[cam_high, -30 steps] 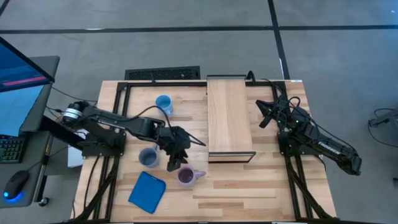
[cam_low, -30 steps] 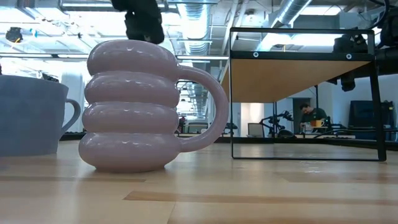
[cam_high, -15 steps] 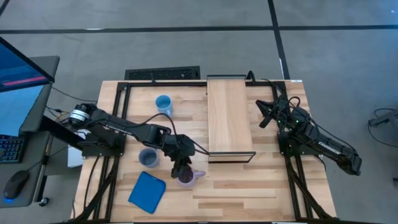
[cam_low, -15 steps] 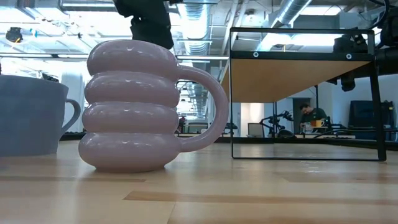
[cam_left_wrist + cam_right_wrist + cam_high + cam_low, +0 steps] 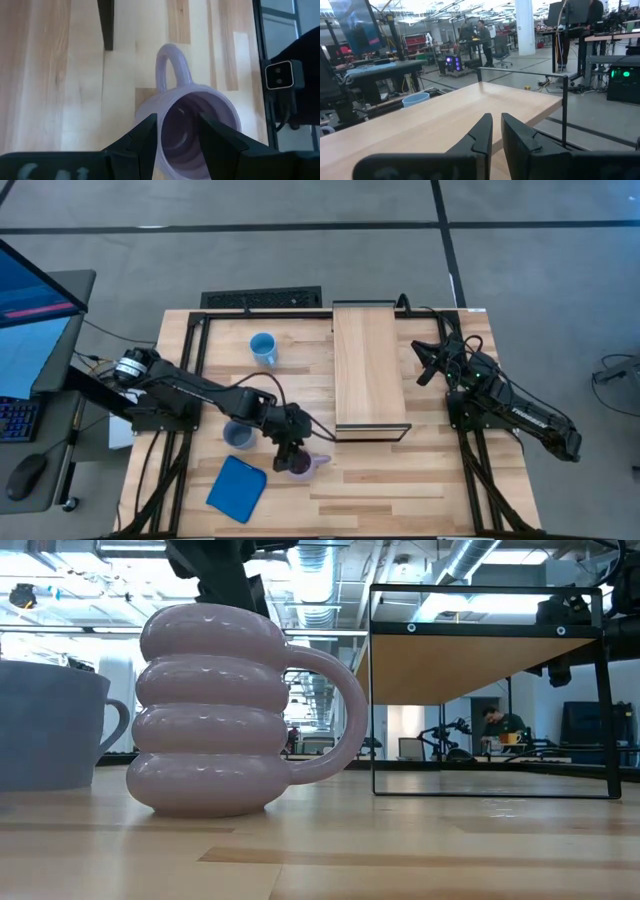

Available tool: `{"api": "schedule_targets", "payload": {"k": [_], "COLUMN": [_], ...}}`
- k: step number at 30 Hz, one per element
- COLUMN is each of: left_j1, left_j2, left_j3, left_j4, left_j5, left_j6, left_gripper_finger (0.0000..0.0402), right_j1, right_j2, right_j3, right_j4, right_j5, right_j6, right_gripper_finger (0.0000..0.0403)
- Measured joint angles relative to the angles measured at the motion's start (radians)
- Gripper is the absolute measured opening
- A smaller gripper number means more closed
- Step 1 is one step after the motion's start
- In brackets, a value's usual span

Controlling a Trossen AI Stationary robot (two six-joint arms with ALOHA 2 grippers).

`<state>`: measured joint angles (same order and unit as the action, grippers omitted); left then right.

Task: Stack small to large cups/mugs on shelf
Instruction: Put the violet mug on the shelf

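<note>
**Left hand straddles the rim of the purple mug**

The left hand (image 5: 289, 451) is down over the pale purple mug (image 5: 300, 465), which stands upright on the wooden surface (image 5: 400, 480) just in front of the near end of the shelf (image 5: 368, 365). In the left wrist view one finger (image 5: 145, 137) sits outside the mug's rim and the other lies inside the opening, so a stretch of the wall lies between them. The fingers are parted by a narrow gap; whether they are pressing on the wall cannot be told. The mug's handle (image 5: 172, 65) points away from the hand, toward the shelf side.

In the low view the mug (image 5: 215, 710), ribbed in four rounded rings, rests flat on the surface, with the dark hand (image 5: 225, 575) reaching down onto its top.

The grey-blue mug (image 5: 238, 433) stands just beside the left arm, to the purple mug's left. The bright light blue mug (image 5: 263, 346) stands well apart near the far edge. A flat blue pad (image 5: 236, 488) lies near the front of the surface.

The right hand (image 5: 428, 362) waits beside the shelf's right side, its fingers (image 5: 482, 132) nearly together and holding nothing.
</note>
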<state>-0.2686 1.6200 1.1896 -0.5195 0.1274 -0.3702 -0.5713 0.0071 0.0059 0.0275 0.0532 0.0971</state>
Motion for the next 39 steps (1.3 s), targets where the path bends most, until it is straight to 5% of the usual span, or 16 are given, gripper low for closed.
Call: {"api": "schedule_targets", "payload": {"k": [39], "left_j1": [-0.031], "left_j2": [0.065], "left_j3": [0.0], "left_j4": [-0.001], "left_j5": [0.01], "left_j6": [-0.106], "left_gripper_finger": [0.0128], "right_j1": [0.0], "right_j2": [0.0], "right_j3": [0.0], "right_j4": [-0.008], "right_j5": [0.0], "right_j6": [0.0], "right_gripper_finger": [0.0064]}}
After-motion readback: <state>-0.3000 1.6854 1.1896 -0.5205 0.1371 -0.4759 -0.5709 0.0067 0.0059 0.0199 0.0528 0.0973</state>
